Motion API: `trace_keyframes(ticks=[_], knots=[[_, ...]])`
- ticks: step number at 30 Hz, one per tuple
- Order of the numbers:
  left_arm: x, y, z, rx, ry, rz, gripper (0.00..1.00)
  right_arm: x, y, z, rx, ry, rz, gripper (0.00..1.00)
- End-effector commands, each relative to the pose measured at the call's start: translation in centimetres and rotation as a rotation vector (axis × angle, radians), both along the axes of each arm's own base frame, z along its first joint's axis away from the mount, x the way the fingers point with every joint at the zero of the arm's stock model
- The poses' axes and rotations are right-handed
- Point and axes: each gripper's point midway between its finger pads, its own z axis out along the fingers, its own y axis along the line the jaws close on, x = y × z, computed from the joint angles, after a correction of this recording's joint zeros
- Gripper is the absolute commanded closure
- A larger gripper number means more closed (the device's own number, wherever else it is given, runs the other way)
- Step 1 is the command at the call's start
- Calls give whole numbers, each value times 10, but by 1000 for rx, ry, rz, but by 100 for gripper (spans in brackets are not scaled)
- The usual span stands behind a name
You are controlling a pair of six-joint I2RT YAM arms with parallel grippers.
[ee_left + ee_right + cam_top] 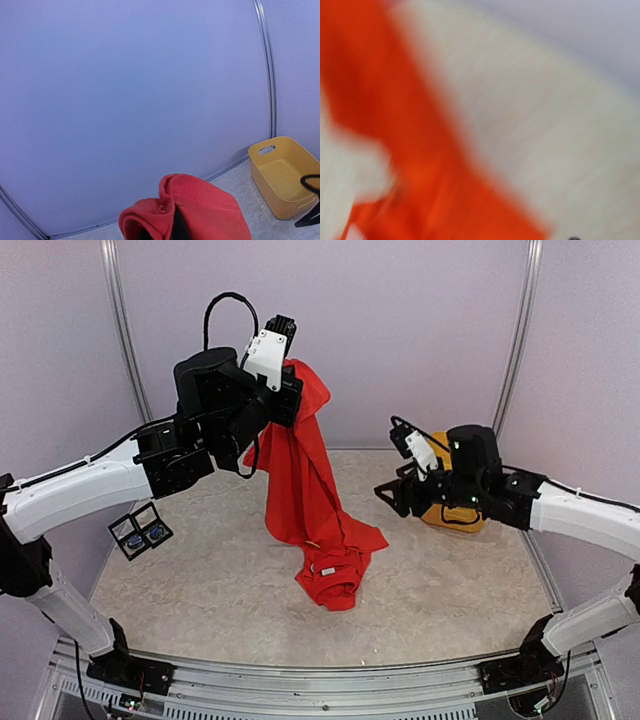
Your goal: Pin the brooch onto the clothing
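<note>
The left gripper (290, 390) is pinching the red T-shirt (300, 480) shut at the upper centre of the overhead view. It is holding a bunched edge high while the rest is hanging in a long twisted column. The bottom of the shirt is lying crumpled on the table (200, 590) at lower centre. The right gripper (392, 495) is hovering at centre right, apart from the cloth, just in front of the yellow basket (455, 518). Its jaws are looking parted with nothing between them, though its own camera is giving only an orange smear.

To my eye the job in hand is getting the shirt spread flat, so there is a panel to pin into. Doing that well is probably going to mean taking a second hold with the free gripper on a real edge, such as a shoulder or hem, and not on a fold in the middle of the column. Then the two grips would be drawing apart as the cloth is being lowered, so it is not landing on the heap.

At middle left a small black tray (140, 532) is holding two bluish pieces. I cannot tell whether they are the brooch. A smooth chest panel laid within reach of that tray would be helping.
</note>
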Motion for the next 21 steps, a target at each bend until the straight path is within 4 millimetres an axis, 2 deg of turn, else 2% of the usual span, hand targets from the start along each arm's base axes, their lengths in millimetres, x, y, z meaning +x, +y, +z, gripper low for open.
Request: trace_keyframes(ticks=[1, 6, 7, 8, 9, 12, 14, 15, 17, 21], knots=[[0, -4, -2, -63, 13, -54, 100, -35, 24, -73, -16, -2, 98, 28], [-1, 0, -7, -52, 17, -52, 100, -4, -1, -145, -226, 72, -120, 35], [-1, 1, -8, -48, 17, -53, 100, 8, -4, -150, -258, 78, -162, 38], [-1, 2, -8, -45, 16, -52, 100, 16, -11, -166, -305, 115, -195, 42], [-1, 4, -9, -44, 15, -47, 100, 29, -7, -167, -298, 150, -215, 46], [1, 9, -11, -45, 20, -36, 100, 49, -14, -193, -339, 274, -296, 55], [1, 10, -11, -54, 25, -37, 100, 55, -18, -206, -362, 336, -336, 56], [1, 9, -11, -54, 25, -41, 100, 56, -17, -215, -383, 364, -333, 55], [0, 7, -12, -50, 26, -52, 100, 57, -9, -220, -383, 393, -307, 52], [2, 7, -15, -43, 28, -41, 100, 44, -3, -253, -417, 521, -273, 50]])
